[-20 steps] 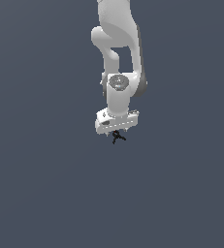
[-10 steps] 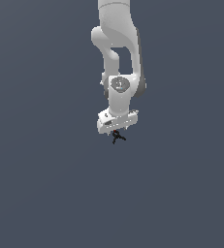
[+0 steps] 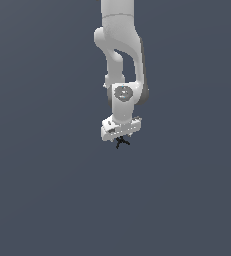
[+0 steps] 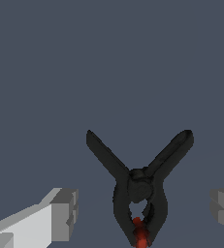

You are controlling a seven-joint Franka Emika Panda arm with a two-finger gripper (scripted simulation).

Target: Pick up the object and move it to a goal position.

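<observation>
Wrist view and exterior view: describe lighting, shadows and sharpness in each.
Exterior view: flat, even light on a plain grey-blue ground, no cast shadow or glare; the black clamp is too small to show detail under the white gripper. Wrist view: the clamp is large but soft-edged and blocky, its black surface nearly shadeless; the red tip is blurred; grey fingertips have jagged edges.
</observation>
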